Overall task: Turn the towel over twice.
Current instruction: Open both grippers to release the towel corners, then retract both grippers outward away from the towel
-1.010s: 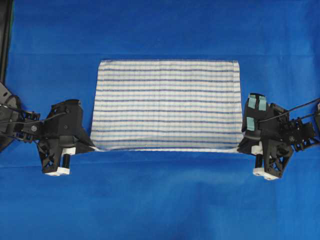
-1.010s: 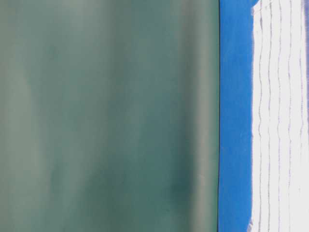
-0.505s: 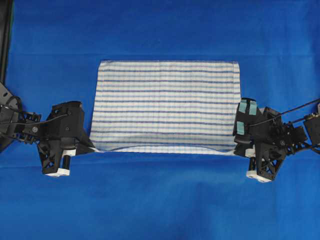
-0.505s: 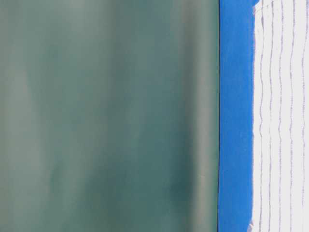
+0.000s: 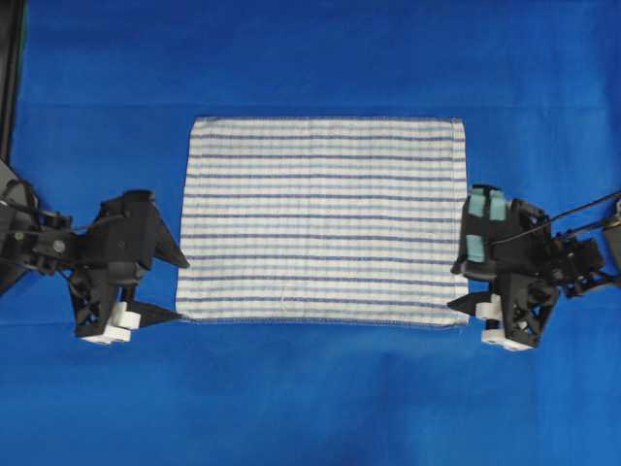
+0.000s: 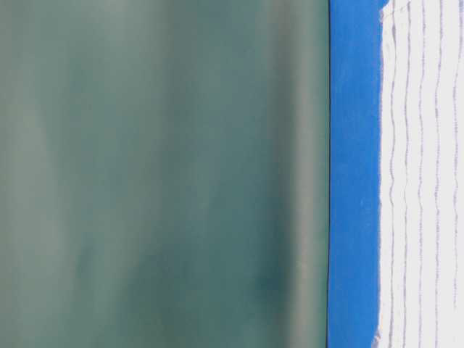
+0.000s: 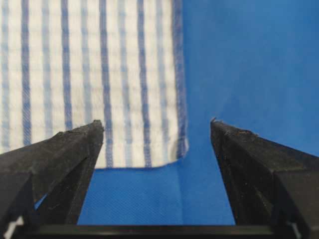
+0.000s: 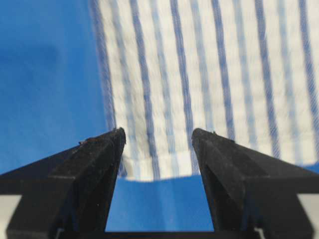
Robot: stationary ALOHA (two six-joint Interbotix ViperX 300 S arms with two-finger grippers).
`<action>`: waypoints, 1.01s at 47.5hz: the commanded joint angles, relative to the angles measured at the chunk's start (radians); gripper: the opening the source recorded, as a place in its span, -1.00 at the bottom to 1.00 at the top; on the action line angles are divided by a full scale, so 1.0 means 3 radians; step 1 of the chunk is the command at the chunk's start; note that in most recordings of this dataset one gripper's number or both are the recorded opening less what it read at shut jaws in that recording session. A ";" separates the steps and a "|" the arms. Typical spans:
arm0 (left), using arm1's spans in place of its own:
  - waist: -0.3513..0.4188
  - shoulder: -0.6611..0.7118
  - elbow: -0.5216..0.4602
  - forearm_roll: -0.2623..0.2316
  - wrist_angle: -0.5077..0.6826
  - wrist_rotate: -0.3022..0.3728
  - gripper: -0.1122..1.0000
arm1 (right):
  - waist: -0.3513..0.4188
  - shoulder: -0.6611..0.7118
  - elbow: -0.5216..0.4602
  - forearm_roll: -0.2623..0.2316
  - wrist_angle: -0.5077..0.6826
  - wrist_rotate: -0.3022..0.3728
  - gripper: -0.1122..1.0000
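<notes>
The towel (image 5: 320, 218), white with dark and light blue stripes, lies flat and spread out on the blue sheet (image 5: 310, 398). My left gripper (image 5: 181, 288) stands open at its near left corner, with nothing between the fingers. In the left wrist view the towel (image 7: 99, 74) ends just ahead of the left gripper (image 7: 155, 124), its corner lying loose between the spread tips. My right gripper (image 5: 458, 289) is open at the near right corner. In the right wrist view the towel's (image 8: 199, 74) hem lies between the parted tips of the right gripper (image 8: 158, 132), ungripped. At table level the towel (image 6: 424, 174) looks flat.
The blue sheet (image 6: 354, 174) covers the whole table around the towel. A dull green backdrop (image 6: 159, 174) stands behind the table. A dark frame post (image 5: 10, 78) runs along the far left edge.
Both grippers have opened and let go of the towel's near corners. The near edge, held taut and slightly raised before, now lies flat on the sheet.
</notes>
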 commanded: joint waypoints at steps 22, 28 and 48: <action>0.0608 -0.1468 0.0010 0.0005 0.0036 0.0777 0.64 | -0.0568 -0.1375 0.0005 -0.1110 -0.0051 -0.0005 0.31; 0.0741 -0.1779 0.0020 0.0005 0.0061 0.0941 0.64 | -0.0685 -0.1708 0.0031 -0.1263 -0.0082 -0.0010 0.30; 0.0885 -0.2219 0.0251 0.0000 0.0046 0.1038 0.64 | -0.0936 -0.2168 0.0271 -0.1416 -0.0291 0.0026 0.30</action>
